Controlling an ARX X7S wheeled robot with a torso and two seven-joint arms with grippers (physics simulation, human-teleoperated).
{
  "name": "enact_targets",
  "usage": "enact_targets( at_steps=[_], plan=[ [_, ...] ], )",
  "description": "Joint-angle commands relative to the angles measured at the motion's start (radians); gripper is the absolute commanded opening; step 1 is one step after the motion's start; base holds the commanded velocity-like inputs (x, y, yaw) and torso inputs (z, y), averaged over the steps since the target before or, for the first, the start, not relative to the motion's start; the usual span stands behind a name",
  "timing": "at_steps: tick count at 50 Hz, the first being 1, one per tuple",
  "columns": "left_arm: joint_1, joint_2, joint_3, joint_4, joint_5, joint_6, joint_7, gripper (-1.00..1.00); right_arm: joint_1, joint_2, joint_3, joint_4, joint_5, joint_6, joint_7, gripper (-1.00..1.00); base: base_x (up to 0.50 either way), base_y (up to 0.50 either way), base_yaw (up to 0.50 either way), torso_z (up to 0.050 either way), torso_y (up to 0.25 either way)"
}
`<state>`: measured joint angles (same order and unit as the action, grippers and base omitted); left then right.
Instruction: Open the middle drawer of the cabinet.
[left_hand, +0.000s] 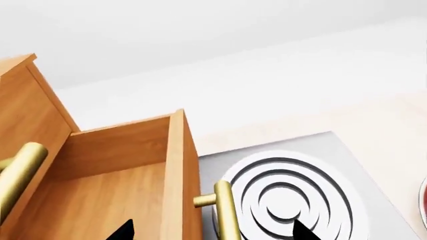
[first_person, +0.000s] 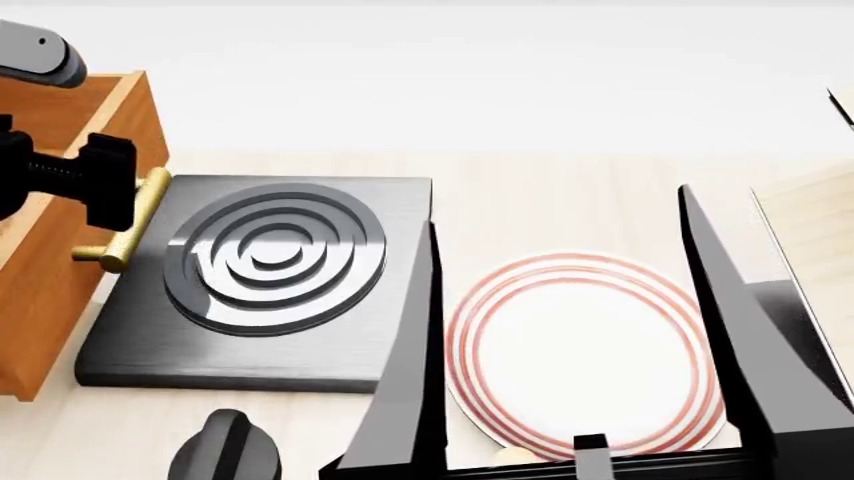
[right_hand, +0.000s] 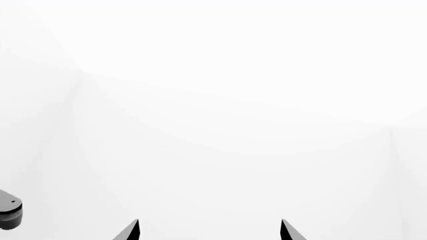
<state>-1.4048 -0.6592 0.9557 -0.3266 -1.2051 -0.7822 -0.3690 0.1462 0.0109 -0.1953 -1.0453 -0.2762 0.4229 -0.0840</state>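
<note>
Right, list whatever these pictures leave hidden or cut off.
Orange-brown wooden cabinet: head view's left edge cuts it; drawer count unseen.
Brass bar handle: left gripper covers part of it, head view.
White red-ringed plate: right gripper fingers cross its sides, head view.
Right wrist view: mostly blank white; left edge cuts a dark object.

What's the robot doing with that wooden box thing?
It's opening the middle drawer of the cabinet. The left gripper is at the drawer's brass handle, and the drawer is already pulled out, empty inside. The right gripper is open, holding nothing. A black stove plate and a red-ringed plate sit nearby.
</note>
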Motion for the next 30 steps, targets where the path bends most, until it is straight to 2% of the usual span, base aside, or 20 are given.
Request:
enact_targets(
  at_steps=[1,17,30],
  plan=[
    [0.006,0.03,-0.017,-0.09,0.0,0.034,0.025,1.0,0.0,0.015,-0.016,0.004,0.003,0.001,0.017,1.0,0.0,0.0,0.0,0.0,0.0],
    [0.01,0.101,-0.022,-0.278,0.03,0.099,0.077,1.0,-0.003,0.045,-0.036,0.015,0.015,-0.004,0.049,1.0,0.0,0.0,0.0,0.0,0.0],
    [0.002,0.129,-0.022,-0.349,0.044,0.122,0.103,1.0,-0.001,0.062,-0.047,0.023,0.03,-0.004,0.072,1.0,0.0,0.0,0.0,0.0,0.0]
  ],
)
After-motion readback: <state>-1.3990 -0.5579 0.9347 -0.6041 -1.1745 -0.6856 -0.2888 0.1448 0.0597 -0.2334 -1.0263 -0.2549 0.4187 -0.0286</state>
